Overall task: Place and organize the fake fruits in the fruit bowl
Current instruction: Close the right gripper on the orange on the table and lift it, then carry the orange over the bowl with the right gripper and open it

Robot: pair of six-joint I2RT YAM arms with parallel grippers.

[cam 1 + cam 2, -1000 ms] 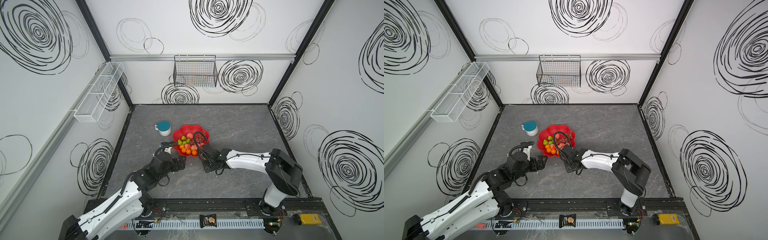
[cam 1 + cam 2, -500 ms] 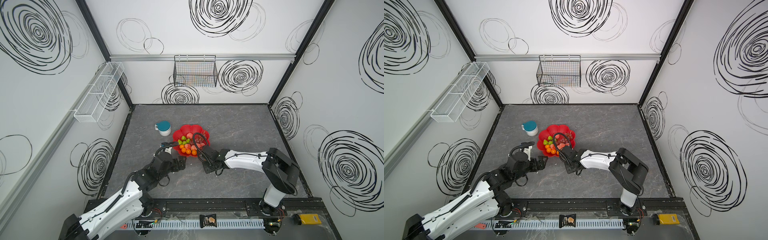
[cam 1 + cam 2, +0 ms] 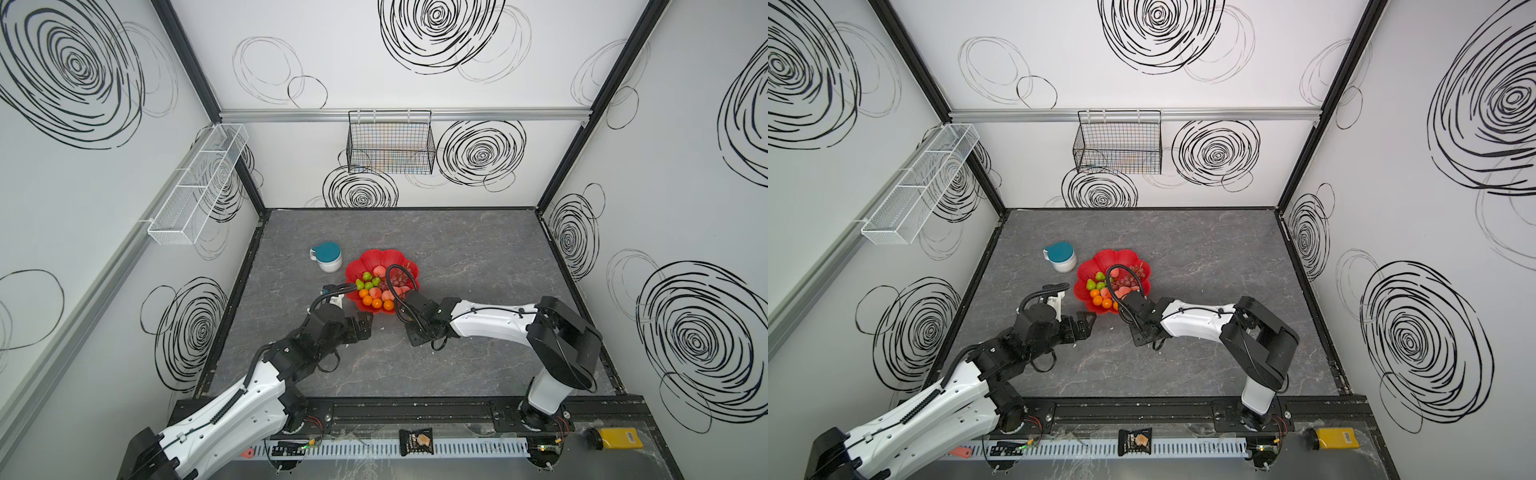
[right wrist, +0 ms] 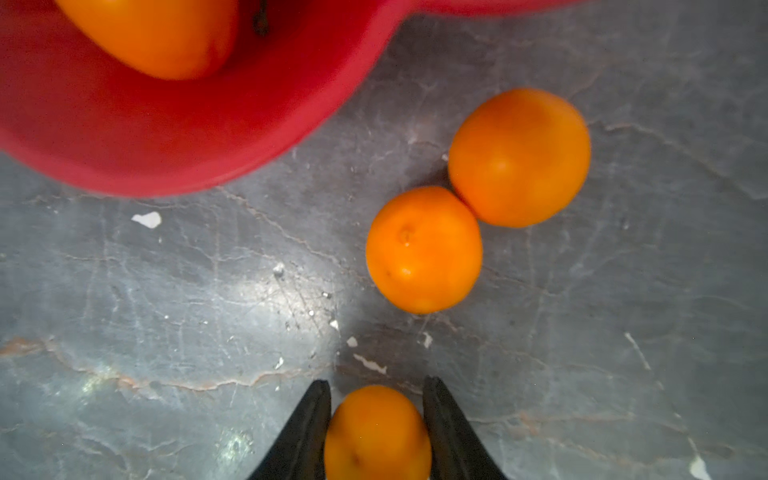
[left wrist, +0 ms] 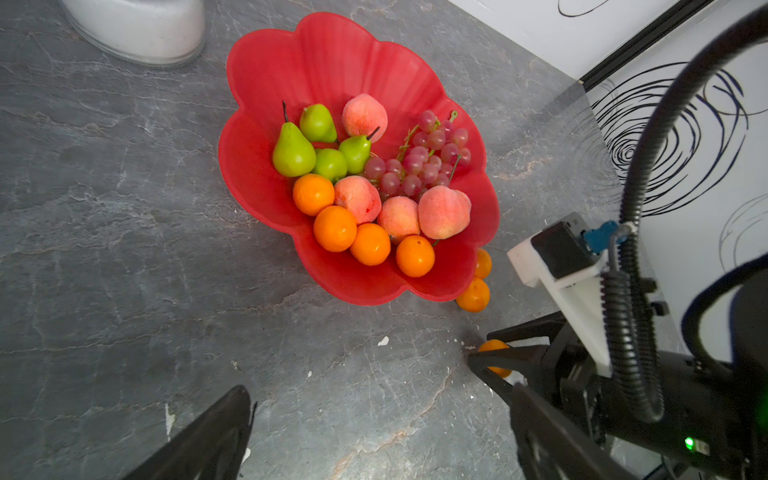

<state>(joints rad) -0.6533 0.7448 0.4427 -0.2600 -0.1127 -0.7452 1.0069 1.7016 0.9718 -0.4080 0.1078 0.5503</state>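
- The grey, marble-veined stone-look tabletop [image 3: 457, 257] carries everything.
- A wide, shallow, glossy red plastic bowl [image 5: 332, 54] with a scalloped petal rim sits near the tabletop's middle, just beyond both grippers in both top views.
- A white mug [image 3: 327, 257] with a teal lid stands just beside the bowl, at its left rear.
- The left gripper [image 3: 366, 326] hovers near the bowl's front-left edge, jaws spread wide with nothing between them.
- The right gripper [image 4: 376, 380] is low at the tabletop in front of the bowl. Its two black fingers [image 4: 316, 419] press opposite sides of one small, round orange ball [image 4: 376, 432].
- A dark red-purple grape bunch [image 5: 419, 162] lies in the bowl's right half.
- Four pink-red velvety peaches [image 5: 444, 212] lie in the bowl: three between the grapes and the front rim, one at the back.
- Four green pears [image 5: 293, 149] with dark stems cluster in the left half.
- Four round orange balls [image 5: 335, 228] line the bowl's front rim.
- Two loose orange balls [image 4: 424, 249] lie on the tabletop, touching each other, just outside the rim.
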